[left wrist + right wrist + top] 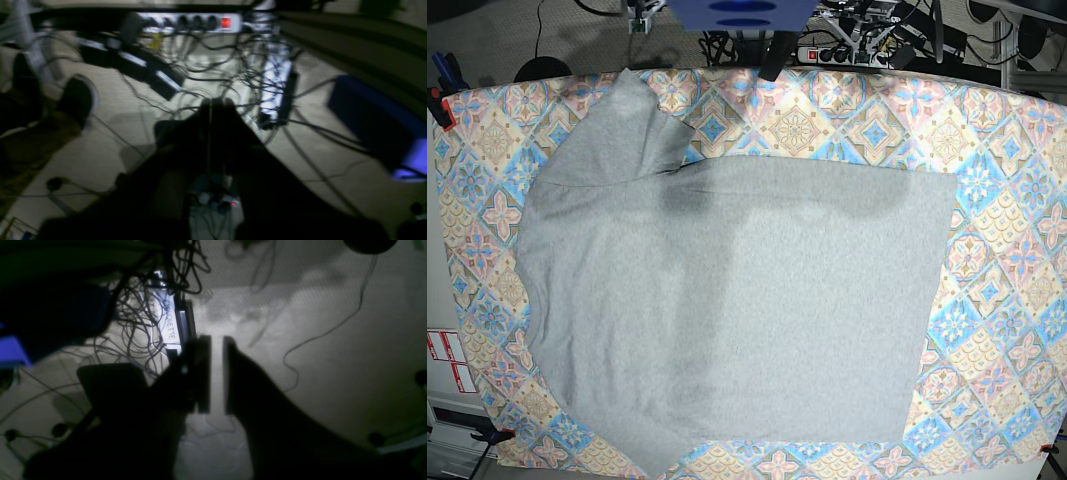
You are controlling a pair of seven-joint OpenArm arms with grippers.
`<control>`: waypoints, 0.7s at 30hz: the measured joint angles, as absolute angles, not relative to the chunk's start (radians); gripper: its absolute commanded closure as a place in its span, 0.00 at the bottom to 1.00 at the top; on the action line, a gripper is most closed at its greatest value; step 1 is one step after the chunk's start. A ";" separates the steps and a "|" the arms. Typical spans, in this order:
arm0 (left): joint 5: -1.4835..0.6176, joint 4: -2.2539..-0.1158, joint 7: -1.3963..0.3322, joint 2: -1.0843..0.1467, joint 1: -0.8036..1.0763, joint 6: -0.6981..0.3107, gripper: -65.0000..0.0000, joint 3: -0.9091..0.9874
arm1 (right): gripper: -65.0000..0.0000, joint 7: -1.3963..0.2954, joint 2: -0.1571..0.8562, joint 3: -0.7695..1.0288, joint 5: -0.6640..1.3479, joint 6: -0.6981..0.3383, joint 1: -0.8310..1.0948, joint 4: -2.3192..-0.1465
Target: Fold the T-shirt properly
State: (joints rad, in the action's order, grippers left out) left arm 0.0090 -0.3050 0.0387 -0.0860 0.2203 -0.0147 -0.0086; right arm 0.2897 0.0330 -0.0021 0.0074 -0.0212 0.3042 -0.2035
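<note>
The grey T-shirt (pixel 737 300) lies spread flat on the tile-patterned cloth (pixel 1007 250) in the base view. One sleeve (pixel 627 120) points to the far left and the other (pixel 642 450) reaches the near edge. No lettering shows. Both arms hang past the table's far edge, away from the shirt. In the left wrist view my left gripper (pixel 217 103) is dark, its fingers together and empty above the floor. In the right wrist view my right gripper (pixel 217 373) has a narrow gap between its fingers with nothing in it.
The wrist views show the floor with tangled cables (pixel 213 63), a power strip (pixel 193 22) and a blue box (pixel 383 126). A person's shoe (pixel 78 98) is at the left. The blue robot base (pixel 739 10) stands behind the table. A clamp (pixel 439 100) grips the far left corner.
</note>
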 measured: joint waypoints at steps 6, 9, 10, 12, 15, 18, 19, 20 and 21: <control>0.009 -0.458 0.046 -0.144 0.316 -0.014 1.00 -0.009 | 0.92 0.437 0.085 -0.002 0.011 -0.017 0.378 -0.208; 0.008 -0.530 0.040 -0.164 0.376 -0.014 1.00 -0.009 | 0.92 0.508 0.094 -0.002 0.007 -0.020 0.421 -0.208; 0.008 -0.551 0.039 -0.171 0.393 -0.014 1.00 -0.009 | 0.92 0.513 0.098 -0.002 0.005 -0.023 0.434 -0.221; 0.009 -0.603 0.043 -0.180 0.432 -0.015 1.00 -0.009 | 0.92 0.529 0.113 0.001 0.005 -0.022 0.478 -0.281; 0.011 -0.709 0.047 -0.195 0.498 -0.015 1.00 -0.009 | 0.92 0.539 0.145 0.006 0.012 -0.022 0.556 -0.408; 0.009 -0.839 0.046 -0.213 0.577 -0.014 1.00 -0.009 | 0.92 0.525 0.170 0.007 0.022 -0.018 0.631 -0.540; 0.008 -0.883 0.044 -0.218 0.604 -0.014 1.00 -0.009 | 0.92 0.529 0.176 0.009 0.019 -0.020 0.654 -0.577; 0.010 -0.927 0.035 -0.223 0.634 -0.014 1.00 -0.009 | 0.92 0.523 0.179 0.025 0.016 -0.024 0.677 -0.615; 0.010 -0.971 0.036 -0.233 0.666 -0.015 1.00 -0.010 | 0.92 0.518 0.175 0.056 0.010 -0.027 0.699 -0.651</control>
